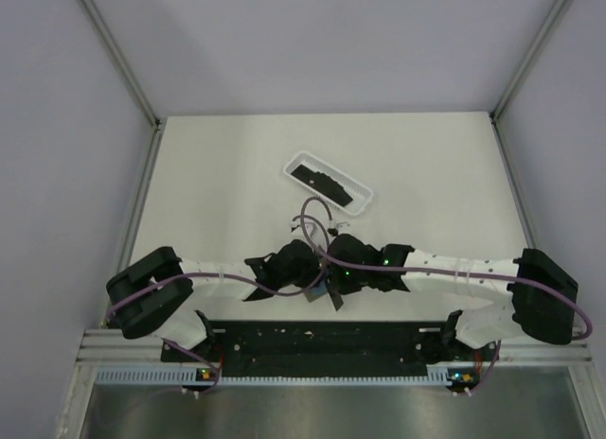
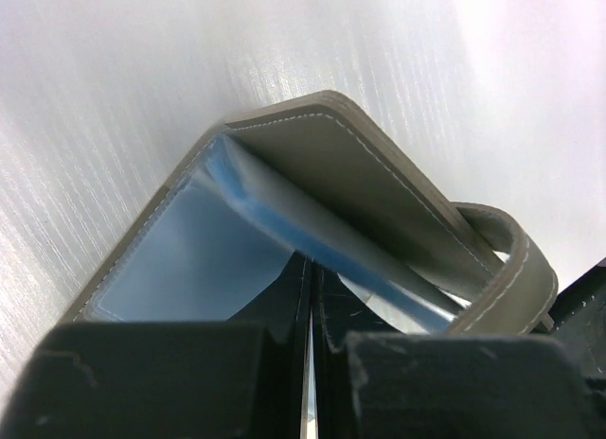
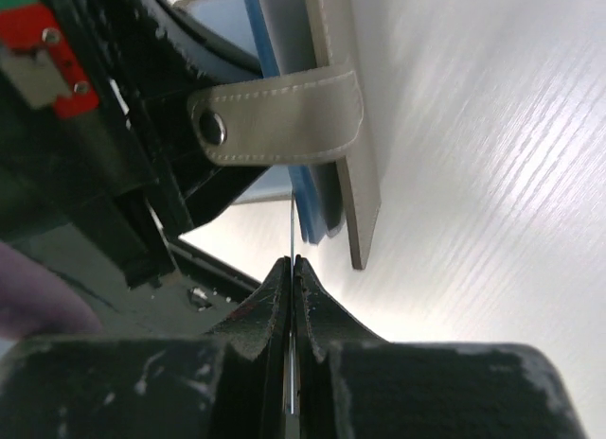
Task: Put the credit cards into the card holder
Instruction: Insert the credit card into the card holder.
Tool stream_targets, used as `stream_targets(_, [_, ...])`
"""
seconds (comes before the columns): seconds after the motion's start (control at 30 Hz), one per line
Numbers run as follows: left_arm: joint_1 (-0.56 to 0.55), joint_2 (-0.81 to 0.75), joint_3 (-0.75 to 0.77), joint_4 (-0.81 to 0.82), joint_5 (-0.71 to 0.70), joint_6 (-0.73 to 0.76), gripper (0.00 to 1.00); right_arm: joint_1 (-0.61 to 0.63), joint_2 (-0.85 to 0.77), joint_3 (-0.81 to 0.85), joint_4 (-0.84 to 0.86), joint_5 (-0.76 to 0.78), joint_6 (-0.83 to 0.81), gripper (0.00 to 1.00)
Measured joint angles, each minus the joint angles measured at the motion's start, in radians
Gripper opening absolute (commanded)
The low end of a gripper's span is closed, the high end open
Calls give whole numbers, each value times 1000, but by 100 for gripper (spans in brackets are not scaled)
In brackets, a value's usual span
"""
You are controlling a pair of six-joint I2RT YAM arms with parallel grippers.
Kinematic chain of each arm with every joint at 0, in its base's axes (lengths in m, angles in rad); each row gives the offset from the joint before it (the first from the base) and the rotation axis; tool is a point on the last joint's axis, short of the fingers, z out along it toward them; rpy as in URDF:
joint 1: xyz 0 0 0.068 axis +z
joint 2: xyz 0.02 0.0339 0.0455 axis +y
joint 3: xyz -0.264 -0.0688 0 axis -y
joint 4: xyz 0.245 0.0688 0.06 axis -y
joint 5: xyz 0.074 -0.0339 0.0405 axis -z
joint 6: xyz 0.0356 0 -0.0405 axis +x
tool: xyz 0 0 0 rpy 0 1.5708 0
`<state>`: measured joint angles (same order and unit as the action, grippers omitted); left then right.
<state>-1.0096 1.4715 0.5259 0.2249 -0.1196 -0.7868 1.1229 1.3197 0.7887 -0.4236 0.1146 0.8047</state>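
Two grippers are shown meeting above the near middle of the tabletop [image 1: 237, 174], with the card holder [image 2: 379, 174] between them. The left gripper [image 2: 309, 278] is closed on the near edge of the opened holder. The grey stitched cover and pale blue inner leaves are spread away from its fingers, and the snap strap [image 3: 284, 113] is undone.

The right gripper [image 3: 292, 269] is closed on a thin leaf [image 3: 291, 233] seen edge-on, which runs from its fingertips straight to the blue leaves. Whether this leaf is a card or a pocket of the holder cannot be told.

Black credit cards [image 1: 327, 185] are seen in a white translucent tray [image 1: 290, 167] beyond both grippers, toward the far side and well apart from the holder. The tray's long axis is set diagonally, from far left to near right. It lies about midway between the arms, so neither arm is judged clearly nearer.

The coming move is judged to turn on the leaf in the right gripper. If it is a card, it would have to be slid edge-first into the opened pocket.
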Motion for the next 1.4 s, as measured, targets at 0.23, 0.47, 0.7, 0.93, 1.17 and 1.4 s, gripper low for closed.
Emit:
stream_targets(0.23, [1,0,0,0,0,-7,0,0,77,72,-60,77,-24,0])
stream_targets(0.47, [1,-15,-24,17,0,-8,0,-27,82,107,-71,119,-54,0])
stream_targets(0.7, [1,-48,-60,30,-1,-16,0,-70,166,150,-69,120,-107,0])
stream_targets(0.93, [1,-78,-92,37,-4,-29,0,-82,214,187,-63,113,-163,0])
stream_targets(1.17, [1,-142,-137,23,-11,-28,0,-114,222,188,-39,92,-195,0])
stream_targets(1.4, [1,-275,-200,-40,-19,-25,0,-131,229,158,4,64,-195,0])
